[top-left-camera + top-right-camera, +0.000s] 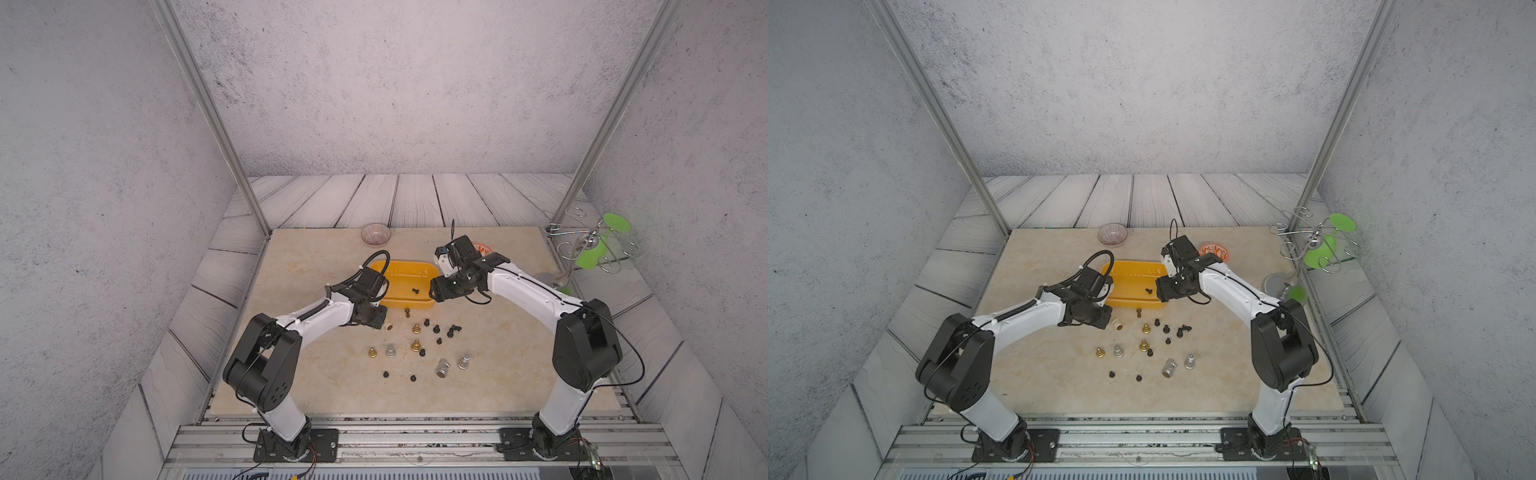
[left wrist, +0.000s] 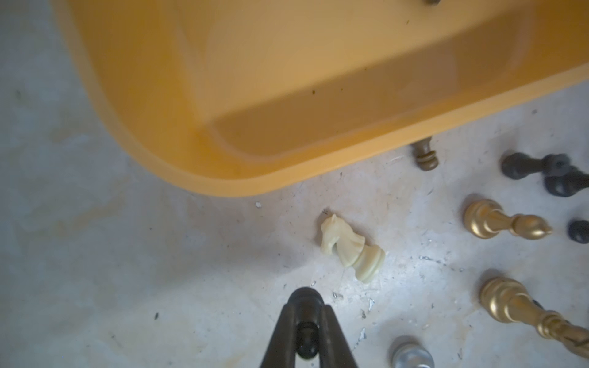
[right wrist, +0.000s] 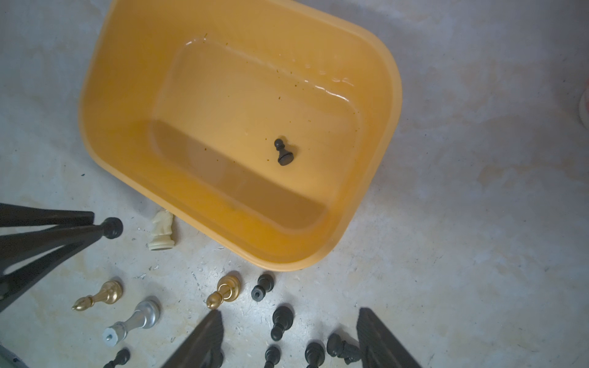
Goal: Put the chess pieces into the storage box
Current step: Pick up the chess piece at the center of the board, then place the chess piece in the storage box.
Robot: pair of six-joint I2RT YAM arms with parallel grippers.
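The yellow-orange storage box (image 1: pixel 409 306) (image 1: pixel 1133 303) (image 3: pixel 105 79) sits mid-table with one black pawn (image 3: pixel 283 153) lying in it. My left gripper (image 2: pixel 306 307) hangs over the table just in front of the box's left front corner (image 2: pixel 229 184). It is shut on a black chess piece (image 2: pixel 306 296), also seen from the right wrist (image 3: pixel 112 227). A cream knight (image 2: pixel 347 247) (image 1: pixel 388 325) lies just beyond its tips. My right gripper (image 3: pixel 290 313) is open above several loose black pieces (image 3: pixel 280 318) by the box's right front corner. Gold (image 1: pixel 416 329) and silver (image 1: pixel 390 350) pieces are spread in front.
A ribbed glass bowl (image 1: pixel 376 233) stands behind the box. An orange patterned bowl (image 1: pixel 1213 250) is partly hidden behind my right wrist. A wire rack with green discs (image 1: pixel 598 245) fills the back right. A small brown piece (image 2: pixel 425 156) lies by the box's front wall.
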